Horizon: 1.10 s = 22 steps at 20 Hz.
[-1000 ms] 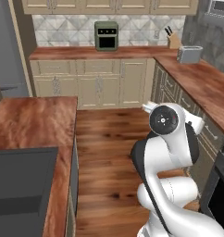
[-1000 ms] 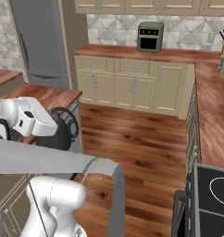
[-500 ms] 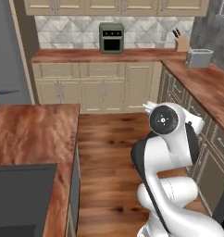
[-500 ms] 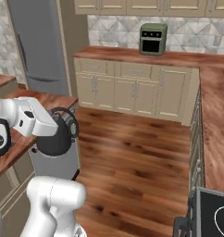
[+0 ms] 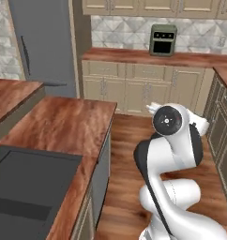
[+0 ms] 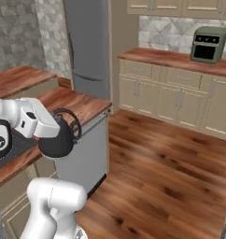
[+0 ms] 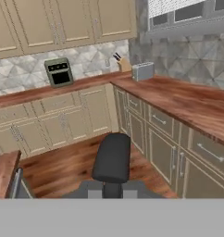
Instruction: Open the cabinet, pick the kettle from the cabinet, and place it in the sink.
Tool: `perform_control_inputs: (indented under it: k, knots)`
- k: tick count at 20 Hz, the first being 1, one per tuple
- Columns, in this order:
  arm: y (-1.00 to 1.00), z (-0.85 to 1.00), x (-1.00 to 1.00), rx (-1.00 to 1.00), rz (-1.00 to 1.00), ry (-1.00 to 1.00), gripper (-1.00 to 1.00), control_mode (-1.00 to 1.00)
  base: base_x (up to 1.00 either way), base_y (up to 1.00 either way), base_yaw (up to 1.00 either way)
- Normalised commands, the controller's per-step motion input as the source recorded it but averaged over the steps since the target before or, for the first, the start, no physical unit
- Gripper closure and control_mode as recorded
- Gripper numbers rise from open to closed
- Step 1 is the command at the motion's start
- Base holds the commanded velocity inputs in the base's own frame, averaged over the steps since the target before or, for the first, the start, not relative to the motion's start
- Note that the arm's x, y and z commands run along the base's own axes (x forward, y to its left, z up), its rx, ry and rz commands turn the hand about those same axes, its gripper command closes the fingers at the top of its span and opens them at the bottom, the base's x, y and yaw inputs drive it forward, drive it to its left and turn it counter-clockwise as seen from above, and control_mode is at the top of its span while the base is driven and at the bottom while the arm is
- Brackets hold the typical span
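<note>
- Swung round with the base, both base views now face the grey fridge (image 5: 42,44); the sink (image 5: 26,187) has come nearer in the left one.
- Right base view: jaws clenched on the kettle (image 6: 58,137), held at the counter (image 6: 80,103) edge.
- Hand view: kettle (image 7: 112,159) over open wood floor (image 7: 63,169).

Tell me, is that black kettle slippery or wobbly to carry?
The kettle looks matte, so probably not very slippery. Held by its body in the hand, not by its looped handle, it should hardly swing. Its round dome could roll if set on its side.
</note>
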Motion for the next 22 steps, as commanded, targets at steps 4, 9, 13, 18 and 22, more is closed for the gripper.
perform_control_inputs:
  k: [4,9,13,18,22]
  knots:
    - [0.0,0.0,0.0,0.0,0.0,0.0,1.0,1.0,0.14,-0.15,0.65]
    - [0.0,0.0,0.0,0.0,0.0,0.0,1.0,1.0,0.12,-0.14,0.68]
    - [0.0,0.0,0.0,0.0,0.0,0.0,1.0,1.0,0.13,-0.14,0.66]
    - [0.0,0.0,0.0,0.0,0.0,0.0,1.0,1.0,0.16,-0.15,0.62]
    - [0.0,0.0,0.0,0.0,0.0,0.0,1.0,1.0,0.18,-0.16,0.58]
